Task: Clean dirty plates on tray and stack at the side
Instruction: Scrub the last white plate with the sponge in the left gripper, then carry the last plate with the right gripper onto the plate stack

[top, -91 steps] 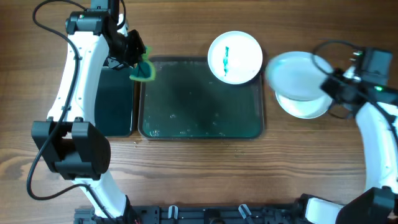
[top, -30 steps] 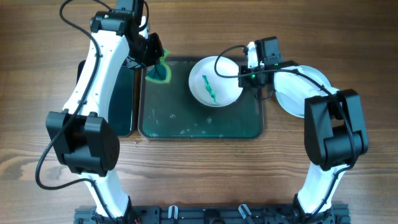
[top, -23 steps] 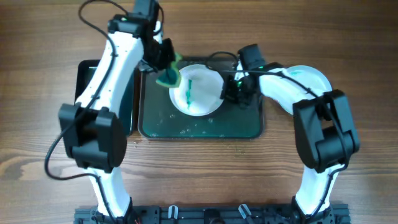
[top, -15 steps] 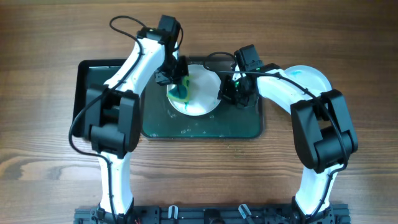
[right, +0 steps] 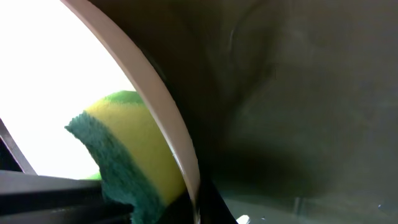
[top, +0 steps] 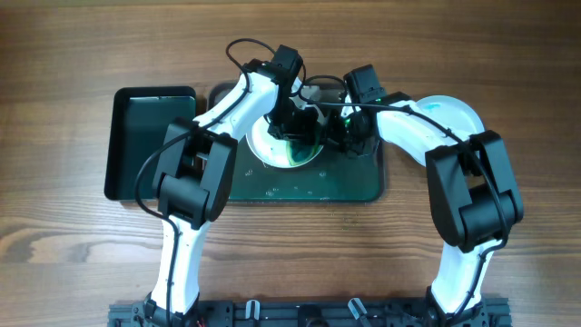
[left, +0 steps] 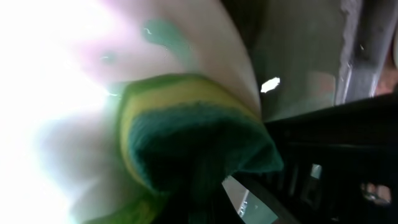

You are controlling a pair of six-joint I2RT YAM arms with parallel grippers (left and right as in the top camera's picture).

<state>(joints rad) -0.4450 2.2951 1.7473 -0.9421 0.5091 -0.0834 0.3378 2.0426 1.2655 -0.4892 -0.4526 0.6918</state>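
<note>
Table [top: 73,54]: we see a wooden top with both arms reaching in from its near edge.
Tray [top: 300,186]: dark green, it lies mid-table, closer to the far edge than the near one.
Black bin [top: 145,141]: it sits just beside the tray, toward the table's left edge.
Side plates [top: 458,113]: pale, they lie on the wood next to the tray on the right-edge side. The right arm largely covers them, so we cannot count them.
White plate [top: 261,150] [left: 56,74] [right: 155,106]: it lies inside the tray, in its far half, under both tools.
Left gripper [top: 292,123]: it is over the white plate and clamped on the sponge, pressing it to the plate's face.
Right gripper [top: 340,136]: it is at the plate's right rim. In its wrist view the rim runs straight down toward the fingers, but we cannot tell whether they pinch it.
Sponge [top: 295,150] [left: 186,143] [right: 127,143]: yellow with a dark green scrub layer, it rests on the plate near the right rim.
Teal smear [left: 158,31]: we see it on the plate, just beyond the sponge in the left wrist view.
</note>
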